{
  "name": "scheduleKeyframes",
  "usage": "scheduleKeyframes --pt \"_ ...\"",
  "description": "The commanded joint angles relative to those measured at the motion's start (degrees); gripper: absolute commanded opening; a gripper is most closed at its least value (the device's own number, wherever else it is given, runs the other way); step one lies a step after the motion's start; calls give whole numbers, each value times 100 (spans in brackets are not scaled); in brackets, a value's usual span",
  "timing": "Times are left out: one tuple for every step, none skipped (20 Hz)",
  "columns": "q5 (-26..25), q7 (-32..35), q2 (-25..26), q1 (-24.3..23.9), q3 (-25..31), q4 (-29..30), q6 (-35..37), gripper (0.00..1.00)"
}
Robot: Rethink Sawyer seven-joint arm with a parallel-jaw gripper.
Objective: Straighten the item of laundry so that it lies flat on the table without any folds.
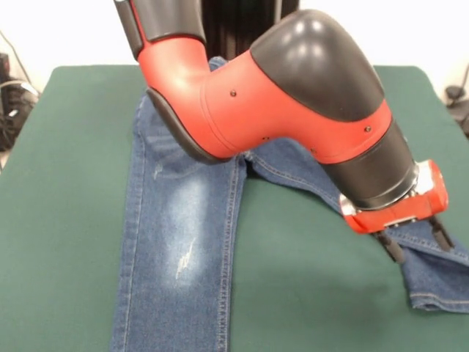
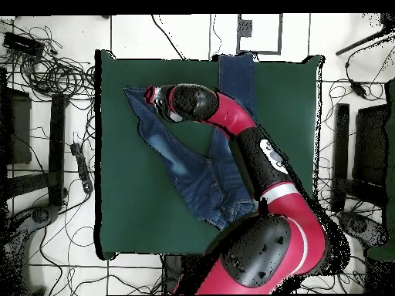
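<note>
The blue denim jeans (image 1: 183,220) lie on the dark green table (image 1: 308,293). One leg, with a faded whitish thigh patch, runs straight toward the near edge. The other leg splays out to the right and ends in a slightly rumpled hem (image 1: 440,290). My gripper (image 1: 419,244) hangs just over that splayed leg near its hem, fingers (image 1: 396,251) apart with nothing between them. In the overhead view the jeans (image 2: 197,173) form a V on the table (image 2: 131,208). The gripper (image 2: 156,97) is over the diagonal leg's end. The arm hides the waist in the front view.
The straight leg (image 2: 235,77) reaches past the table's top edge in the overhead view. Tangled cables (image 2: 54,69) and black stands (image 2: 58,146) lie on the floor beside the table. The arm (image 2: 254,146) crosses over the jeans' crotch.
</note>
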Motion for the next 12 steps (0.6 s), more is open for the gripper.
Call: scheduleKeyframes --pt "403 564 274 290 -153 198 722 100" --pt "432 559 275 288 -145 209 761 100" --pt "469 532 290 282 -119 204 814 100" --pt "505 523 300 269 -87 240 821 100" --pt "531 505 320 262 -62 242 822 100" --pt "542 492 323 253 -52 275 797 100" --pt "553 479 325 245 -43 309 773 100" --pt "574 488 321 242 -46 340 763 100" --pt "572 469 327 243 -47 342 730 100" --pt "549 485 295 262 -72 391 664 100" --pt "528 533 275 300 -137 393 623 100" --pt "480 569 274 364 -214 345 556 100"
